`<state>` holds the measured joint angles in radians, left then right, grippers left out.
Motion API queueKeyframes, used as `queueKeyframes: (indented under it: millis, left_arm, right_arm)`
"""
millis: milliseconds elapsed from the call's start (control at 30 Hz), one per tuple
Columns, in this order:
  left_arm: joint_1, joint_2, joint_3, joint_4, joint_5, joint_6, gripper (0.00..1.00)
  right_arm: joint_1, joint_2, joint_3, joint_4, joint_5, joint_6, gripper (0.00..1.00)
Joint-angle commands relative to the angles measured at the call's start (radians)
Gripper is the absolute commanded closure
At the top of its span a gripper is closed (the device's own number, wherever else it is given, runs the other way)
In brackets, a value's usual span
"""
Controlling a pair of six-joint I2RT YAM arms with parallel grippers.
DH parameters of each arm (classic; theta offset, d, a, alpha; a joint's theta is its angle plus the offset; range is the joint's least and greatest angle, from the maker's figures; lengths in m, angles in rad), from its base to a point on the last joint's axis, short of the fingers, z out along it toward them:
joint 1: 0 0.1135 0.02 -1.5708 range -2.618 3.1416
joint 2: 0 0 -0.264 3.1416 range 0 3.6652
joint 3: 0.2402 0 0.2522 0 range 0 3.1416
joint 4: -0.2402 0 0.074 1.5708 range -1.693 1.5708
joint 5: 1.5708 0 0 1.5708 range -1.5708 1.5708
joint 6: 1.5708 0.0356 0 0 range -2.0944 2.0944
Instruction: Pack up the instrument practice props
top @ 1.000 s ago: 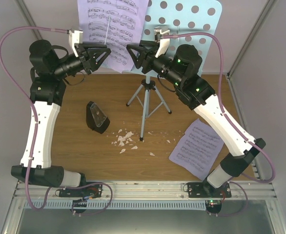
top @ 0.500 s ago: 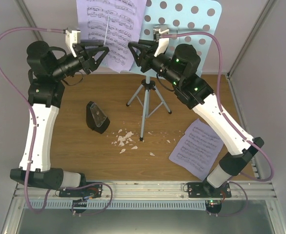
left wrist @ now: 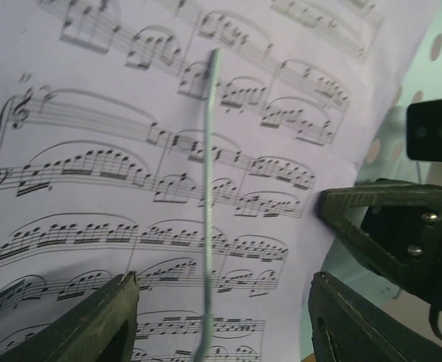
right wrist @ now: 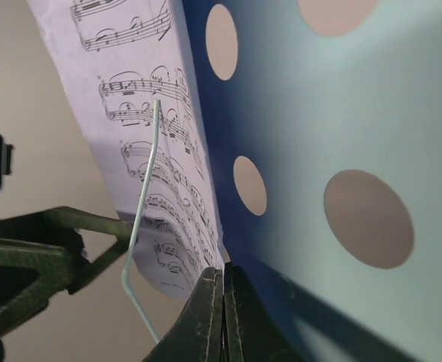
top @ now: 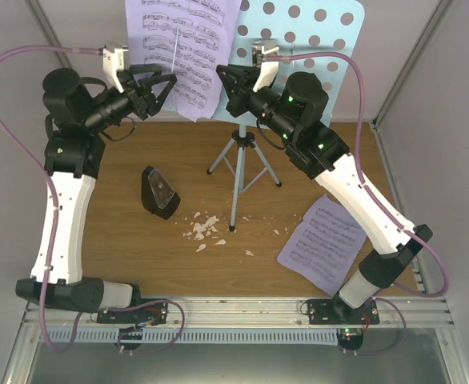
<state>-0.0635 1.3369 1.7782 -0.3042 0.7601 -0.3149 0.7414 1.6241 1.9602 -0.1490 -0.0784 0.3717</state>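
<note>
Both grippers at the sheet of music on the stand, top centre of the overhead view.
The left gripper is spread wide and holds nothing, a wire holder in line with its gap. The right gripper is pressed closed at the lower right corner of the sheet, where it overlaps the left edge of the stand; a pinch on the paper cannot be told. On the table, the metronome lies well left of the tripod legs, crumbs at centre, a second sheet lower right.

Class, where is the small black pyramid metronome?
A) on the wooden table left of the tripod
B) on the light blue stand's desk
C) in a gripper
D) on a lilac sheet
A: the small black pyramid metronome rests on the wooden table, left of the light blue tripod.
</note>
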Motion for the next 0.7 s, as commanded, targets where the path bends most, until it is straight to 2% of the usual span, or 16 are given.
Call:
queueKeyframes:
  millis: [0,133,333,400,500,567,667]
  left_arm:
    - [0.007,0.034,0.023,0.023,0.032,-0.028,0.37]
    - [0.007,0.057,0.036,0.043,0.076,-0.046,0.4]
    - [0.007,0.094,0.052,0.084,0.137,-0.076,0.54]
    - [0.007,0.105,0.057,0.093,0.158,-0.082,0.64]
    - [0.007,0.105,0.054,0.101,0.159,-0.076,0.88]
    - [0.007,0.092,0.035,0.111,0.147,-0.068,0.99]
    - [0.007,0.08,0.019,0.119,0.134,-0.056,1.0]
  right_arm:
    - [0.007,0.01,0.031,0.022,0.029,-0.007,1.0]
    - [0.007,0.008,0.029,0.022,0.032,-0.009,1.0]
    - [0.008,0.007,0.029,0.024,0.032,-0.01,0.99]
    - [0.009,0.007,0.029,0.024,0.033,-0.011,1.0]
    - [0.008,0.006,0.028,0.026,0.035,-0.012,1.0]
    - [0.009,0.005,0.029,0.025,0.036,-0.013,1.0]
    - [0.008,0.005,0.029,0.027,0.039,-0.013,0.99]
